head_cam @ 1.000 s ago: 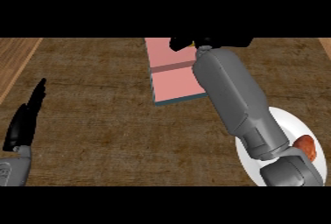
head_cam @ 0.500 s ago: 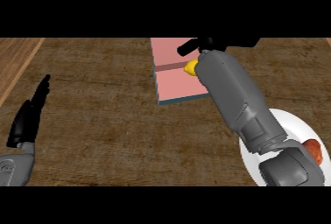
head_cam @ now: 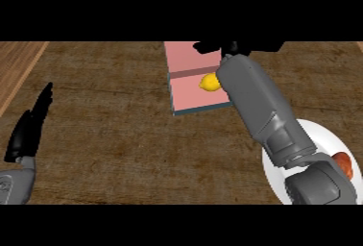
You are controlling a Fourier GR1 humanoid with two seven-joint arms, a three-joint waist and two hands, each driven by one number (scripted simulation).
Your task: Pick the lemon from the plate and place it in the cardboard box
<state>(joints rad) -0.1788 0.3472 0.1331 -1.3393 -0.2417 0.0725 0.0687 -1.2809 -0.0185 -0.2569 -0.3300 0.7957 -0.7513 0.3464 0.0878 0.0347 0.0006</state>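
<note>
**A:** Where's the lemon (head_cam: 208,82) at? I can only catch a bit of yellow from here.

**B:** It's lying inside the cardboard box (head_cam: 193,86), on the pinkish floor of the near compartment, tight against the right forearm (head_cam: 257,108). The arm covers its right side, so only part of it shows.

**A:** And the right hand (head_cam: 234,46), is it holding the lemon?

**B:** No, the lemon sits nearer than the hand and apart from it. The hand is at the far edge of the view, over the far right part of the box, black fingers spread out sideways to left and right, nothing in them that I can see.

**A:** The box itself?

**B:** Far side of the brown counter (head_cam: 113,129), roughly centre. A darker strip crosses it and splits it into a far part and a near part; the near wall shows as a bluish-grey edge.

**A:** The plate (head_cam: 306,132)?

**B:** White, near right, mostly hidden under the forearm and elbow. There's an orange-red thing (head_cam: 343,163) on its right side; I can't tell what it is.

**A:** The other arm?

**B:** The left hand (head_cam: 30,127) is at the left edge, well away from the box, fingers straight and pointing to the far side, just resting, holding nothing
</note>
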